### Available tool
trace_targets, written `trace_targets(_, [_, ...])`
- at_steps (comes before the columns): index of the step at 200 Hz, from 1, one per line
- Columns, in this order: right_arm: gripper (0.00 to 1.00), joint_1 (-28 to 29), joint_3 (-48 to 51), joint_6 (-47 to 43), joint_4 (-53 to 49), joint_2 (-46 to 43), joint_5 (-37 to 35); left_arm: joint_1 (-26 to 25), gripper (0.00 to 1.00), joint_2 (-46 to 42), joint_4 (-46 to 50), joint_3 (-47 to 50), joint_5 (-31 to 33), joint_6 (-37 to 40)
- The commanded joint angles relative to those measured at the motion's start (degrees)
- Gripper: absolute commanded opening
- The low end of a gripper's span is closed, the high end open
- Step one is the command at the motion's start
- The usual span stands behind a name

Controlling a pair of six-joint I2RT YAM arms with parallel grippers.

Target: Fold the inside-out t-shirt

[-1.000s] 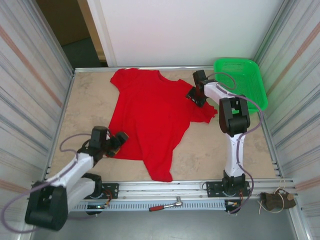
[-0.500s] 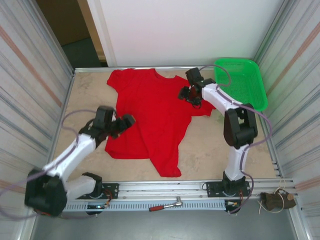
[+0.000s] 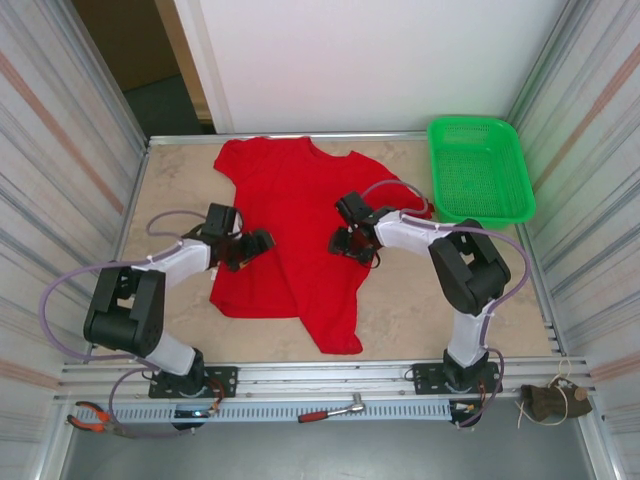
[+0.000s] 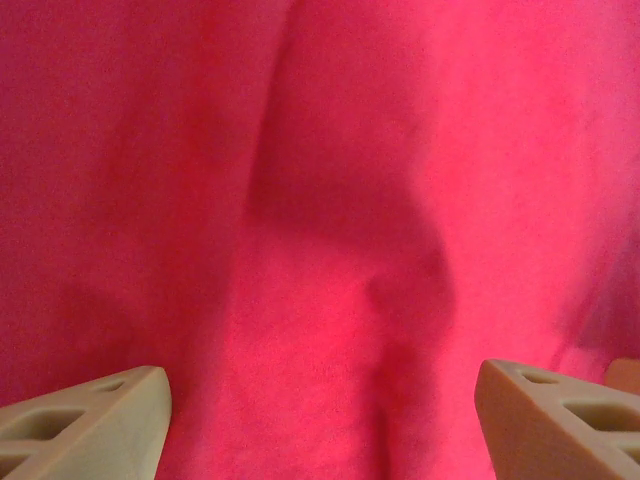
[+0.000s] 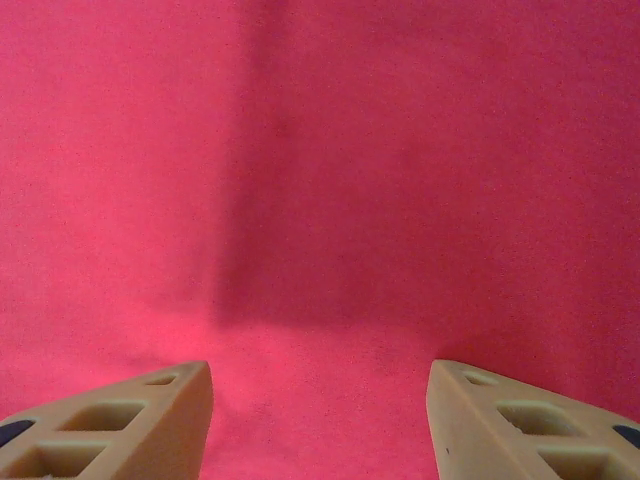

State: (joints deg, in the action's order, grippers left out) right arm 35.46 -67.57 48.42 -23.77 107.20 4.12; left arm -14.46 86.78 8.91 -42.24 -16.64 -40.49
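- The inside-out t-shirt point(image 3: 300, 225) lay spread flat on the worktop point(image 3: 430, 300), collar toward the far edge and hem toward the arms, its long axis running far to near.
- The left gripper point(image 3: 258, 242) hovered at the shirt's left side, jaws wide and empty.
- The right gripper point(image 3: 342, 245) faced it from the right side at about the same mid-length, jaws moderately apart and gripping nothing.
- Red cloth lay directly beneath both; neither arm looked clearly nearer.
- A green basket point(image 3: 478, 170) sat at the far right corner.
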Motion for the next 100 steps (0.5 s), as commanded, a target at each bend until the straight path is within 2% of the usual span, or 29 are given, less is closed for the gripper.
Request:
trace_targets(1, [0.57,-3.2,1.0,1.5,0.5,0.4,-1.5,0.0,0.80,-2.6,-2.1,4.8,-1.5,-1.0])
trace_targets(35, [0.57,-9.3,-1.2,-2.0,-2.5,3.5,-1.8,-0.4,0.80,-6.8,-5.6,12.9,-2.1,-5.7])
trace_targets(61, [0.57,-13.4,-4.8,-4.0,-4.9,7.3,-1.6,-4.4,0.80,-11.6,-7.4,18.4,-0.6,-10.7])
trace_targets(79, [0.57,-15.5,-7.8,-5.5,-6.9,9.0,-2.2,-6.8,0.80,-14.7,-6.5,19.5,1.4,-12.3])
trace_targets(100, [0.57,-18.1,-11.8,-7.6,-10.0,10.4,-5.8,-7.0,0.80,-18.1,-3.6,17.6,1.8,-11.6])
